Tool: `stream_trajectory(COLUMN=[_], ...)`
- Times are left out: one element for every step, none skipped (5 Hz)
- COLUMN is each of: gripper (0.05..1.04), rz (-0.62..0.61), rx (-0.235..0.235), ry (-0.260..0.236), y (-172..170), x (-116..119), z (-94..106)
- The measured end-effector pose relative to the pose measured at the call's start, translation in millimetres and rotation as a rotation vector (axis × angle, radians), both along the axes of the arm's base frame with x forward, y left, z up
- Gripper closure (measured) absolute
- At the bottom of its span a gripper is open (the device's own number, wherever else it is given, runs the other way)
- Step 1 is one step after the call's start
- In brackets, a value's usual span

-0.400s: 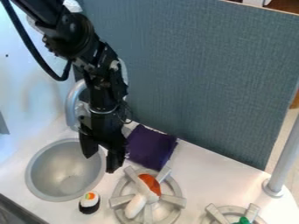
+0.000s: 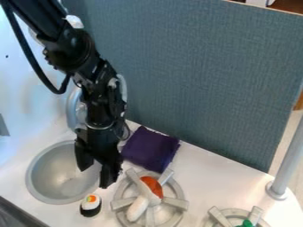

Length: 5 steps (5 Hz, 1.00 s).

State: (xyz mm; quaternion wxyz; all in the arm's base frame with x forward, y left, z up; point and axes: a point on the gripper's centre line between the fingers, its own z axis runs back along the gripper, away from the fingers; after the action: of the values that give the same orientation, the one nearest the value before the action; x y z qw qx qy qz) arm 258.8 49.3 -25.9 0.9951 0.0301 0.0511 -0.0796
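The black gripper hangs over the right side of the metal sink bowl, fingers spread apart with nothing between them. Just below it, on the counter beside the bowl, is a sushi roll toy with a black base, white body and orange-green top. To the gripper's right lies a folded dark purple cloth. A white and orange toy rests across the grey burner grate.
A curved grey faucet stands behind the sink beside the arm. At the lower right, a second burner bears a green object. A grey post rises at the right, and a blue-grey panel backs the counter.
The gripper has moved down and slightly left, closer to the sushi roll toy. Its fingers remain apart, and the objects on the counter have stayed in place.
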Motion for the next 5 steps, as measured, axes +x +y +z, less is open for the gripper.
stream_trajectory(gripper=[0.083,0.083,0.083,0.083,0.083], rz=[-0.028,-0.022,-0.035,-0.028,-0.017], rx=[0.025,0.057,0.044,0.042,0.067], ry=[0.044,0.126,0.169,0.192,0.223], y=[5,10,9,9,13], x=[-6,-18,-15,-17,-17], z=[-12.0,-41.0,-61.1,-70.3,-81.1])
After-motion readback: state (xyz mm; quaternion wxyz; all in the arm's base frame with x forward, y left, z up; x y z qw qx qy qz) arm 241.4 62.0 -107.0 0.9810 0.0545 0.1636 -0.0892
